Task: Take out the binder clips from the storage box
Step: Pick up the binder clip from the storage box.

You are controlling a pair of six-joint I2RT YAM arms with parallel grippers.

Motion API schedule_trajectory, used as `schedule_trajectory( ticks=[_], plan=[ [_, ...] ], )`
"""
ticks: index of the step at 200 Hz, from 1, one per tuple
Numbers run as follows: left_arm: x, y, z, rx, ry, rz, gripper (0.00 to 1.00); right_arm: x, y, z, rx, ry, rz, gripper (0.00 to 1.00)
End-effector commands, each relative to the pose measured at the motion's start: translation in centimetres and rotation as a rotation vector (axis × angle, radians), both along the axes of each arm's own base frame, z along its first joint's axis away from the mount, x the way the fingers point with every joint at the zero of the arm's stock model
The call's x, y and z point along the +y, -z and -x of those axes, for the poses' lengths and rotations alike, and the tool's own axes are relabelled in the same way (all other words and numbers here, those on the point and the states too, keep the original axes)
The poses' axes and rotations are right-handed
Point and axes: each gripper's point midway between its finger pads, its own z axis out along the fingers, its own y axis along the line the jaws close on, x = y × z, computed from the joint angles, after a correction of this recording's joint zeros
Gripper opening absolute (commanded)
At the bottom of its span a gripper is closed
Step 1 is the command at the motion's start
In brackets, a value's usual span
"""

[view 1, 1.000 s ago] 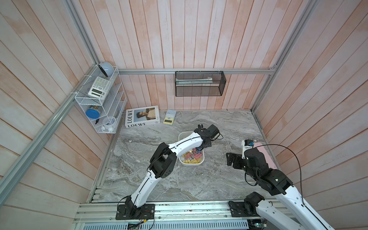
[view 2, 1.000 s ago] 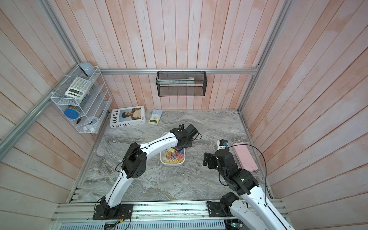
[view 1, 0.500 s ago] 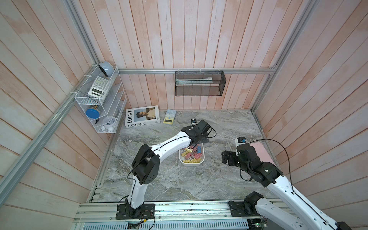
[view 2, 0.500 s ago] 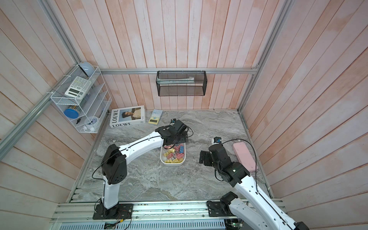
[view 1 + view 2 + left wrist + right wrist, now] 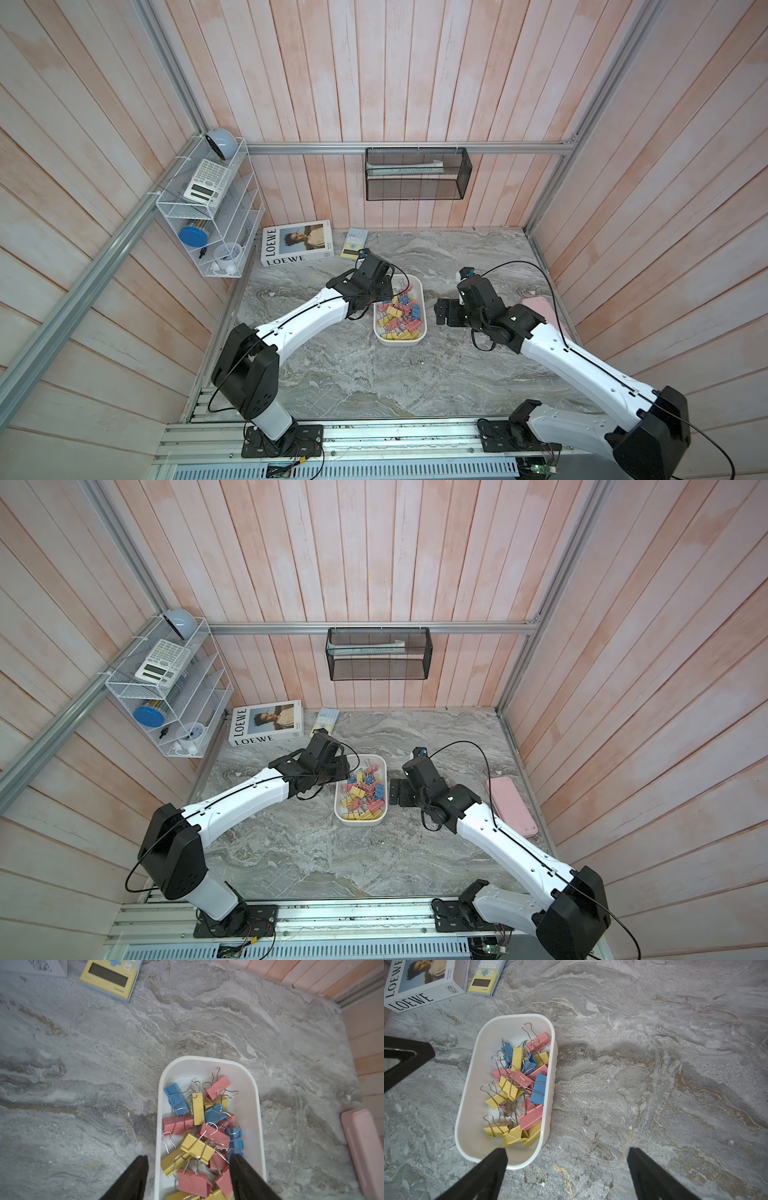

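**Layout.** The grey marbled stone tabletop (image 5: 332, 374) carries every task item. Clock directions are read in the top views, with 12 o'clock at the back wall. A white hardcover book (image 5: 297, 243) lies at 11 o'clock. A flat pink plastic case (image 5: 511, 808) lies at 3 o'clock by the side wall.

**Task items.** The shallow white plastic rectangular storage box (image 5: 400, 342) sits near the table centre, long axis running 12 to 6. The pastel pink, blue and yellow binder clips (image 5: 199, 1147) with silver wire handles all lie inside it in one tangled heap. No clip is visible on the table.

**Grippers.**
- The left gripper (image 5: 188, 1177) is at the box's 10 o'clock corner. Its jaws are spread and empty, one finger outside the long wall and one over the heap.
- The right gripper (image 5: 569, 1175) is just beside the box at 3 o'clock. Its jaws are spread fully and hold nothing.

**Hazards (judgement).**
1. Closing the left jaws at this height above the box would grip only air, not a clip.
2. The wire handles interlock, so one lifted clip may pull others out and drop them.
3. With both grippers entering, the narrow box leaves little clearance, and the fingers may collide.
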Motion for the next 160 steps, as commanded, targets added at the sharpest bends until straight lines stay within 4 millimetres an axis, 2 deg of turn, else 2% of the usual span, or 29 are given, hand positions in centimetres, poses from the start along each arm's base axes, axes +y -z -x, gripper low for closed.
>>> schedule_trajectory(
  ticks=[1,27,37,49,57,103,160],
  plan=[
    [-0.8,2.2,0.4,0.039,0.095,-0.055,0.53,0.6,-1.2,-0.5,-0.034,-0.01,-0.019,0.98],
    [-1.6,3.7,0.6,0.061,0.179,-0.094,0.42,0.2,-1.0,-0.3,-0.032,-0.004,-0.004,0.98],
    [-1.8,4.2,0.6,0.069,0.208,-0.111,0.41,0.0,-0.9,-0.2,-0.032,-0.002,-0.001,0.98],
    [-2.2,4.9,0.8,0.084,0.245,-0.13,0.33,-0.1,-0.8,0.0,-0.031,0.001,0.003,0.98],
    [-2.3,5.5,0.8,0.096,0.263,-0.146,0.31,-0.2,-0.8,0.0,-0.031,0.002,0.003,0.98],
    [-1.8,7.8,1.3,0.155,0.306,-0.227,0.31,-0.5,-0.6,0.1,-0.03,0.006,0.018,0.98],
    [-2.3,9.1,1.5,0.185,0.364,-0.244,0.3,-0.2,-0.4,-0.2,-0.023,-0.002,0.02,0.98]
  ],
)
